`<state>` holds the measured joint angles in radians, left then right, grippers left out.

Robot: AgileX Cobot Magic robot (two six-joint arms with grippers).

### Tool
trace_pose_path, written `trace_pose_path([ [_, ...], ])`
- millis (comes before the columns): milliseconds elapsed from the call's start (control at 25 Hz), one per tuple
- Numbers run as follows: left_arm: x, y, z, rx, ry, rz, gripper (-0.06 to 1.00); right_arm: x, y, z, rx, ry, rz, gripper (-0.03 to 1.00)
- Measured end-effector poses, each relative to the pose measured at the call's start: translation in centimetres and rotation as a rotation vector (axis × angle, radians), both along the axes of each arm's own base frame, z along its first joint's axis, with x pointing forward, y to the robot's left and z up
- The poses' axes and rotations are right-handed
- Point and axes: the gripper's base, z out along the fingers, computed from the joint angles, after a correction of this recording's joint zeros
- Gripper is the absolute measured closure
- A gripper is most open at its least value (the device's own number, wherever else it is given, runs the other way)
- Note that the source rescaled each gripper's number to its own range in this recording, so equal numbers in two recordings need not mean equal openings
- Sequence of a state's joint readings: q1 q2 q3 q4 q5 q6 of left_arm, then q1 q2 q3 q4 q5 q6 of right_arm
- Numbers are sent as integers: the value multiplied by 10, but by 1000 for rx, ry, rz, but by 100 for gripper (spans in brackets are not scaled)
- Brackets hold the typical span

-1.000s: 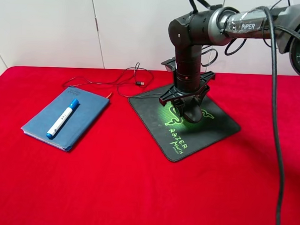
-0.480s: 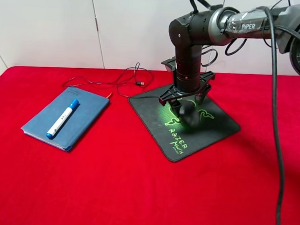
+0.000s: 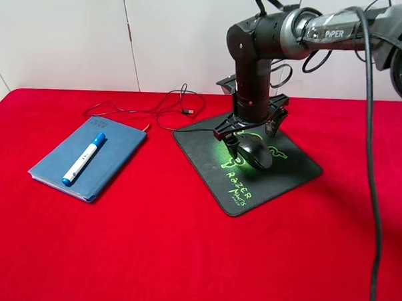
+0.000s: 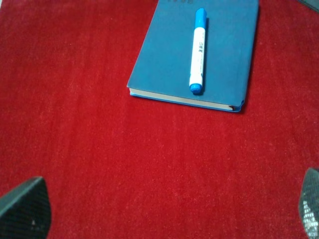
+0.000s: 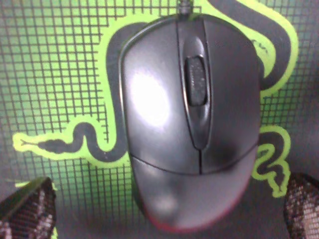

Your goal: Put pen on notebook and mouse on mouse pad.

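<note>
and there we go, our right pincer [image 3: 249,140] has just spread wide, mouse [image 3: 254,153] resting below it on the mouse pad [image 3: 287,173]; pen [image 3: 84,159] on notebook [image 3: 114,153], task looks done.

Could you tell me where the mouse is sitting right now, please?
In the exterior high view the mouse lies right of centre on the Razer mouse pad, over its green snake logo, directly below the right gripper, whose jaws stand open.

We saw a red cloth [image 3: 150,255] that covered the whole tabletop from the near edge to the far edge. Behind that far edge stood a pale panelled wall [image 3: 73,31] with thin vertical seams.
</note>
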<state>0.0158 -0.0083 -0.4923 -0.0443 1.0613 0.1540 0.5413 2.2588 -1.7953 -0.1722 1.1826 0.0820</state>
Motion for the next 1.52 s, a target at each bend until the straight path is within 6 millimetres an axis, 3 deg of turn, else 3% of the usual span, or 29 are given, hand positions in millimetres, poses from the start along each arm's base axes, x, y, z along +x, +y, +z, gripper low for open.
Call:
trace_pose_path([
  [320, 0, 0, 0, 0, 0, 0, -5, -7, -4, 43, 30, -56, 11, -3],
  [640, 0, 0, 0, 0, 0, 0, -5, -27, -12, 113, 146, -169, 1, -3],
  [800, 0, 0, 0, 0, 0, 0, -5, -48, -25, 139, 170, -199, 1, -3],
  [1000, 0, 0, 0, 0, 0, 0, -5, -84, -46, 158, 175, -205, 1, -3],
  [1520, 0, 0, 0, 0, 0, 0, -5, -180, -104, 186, 210, -262, -1, -3],
])
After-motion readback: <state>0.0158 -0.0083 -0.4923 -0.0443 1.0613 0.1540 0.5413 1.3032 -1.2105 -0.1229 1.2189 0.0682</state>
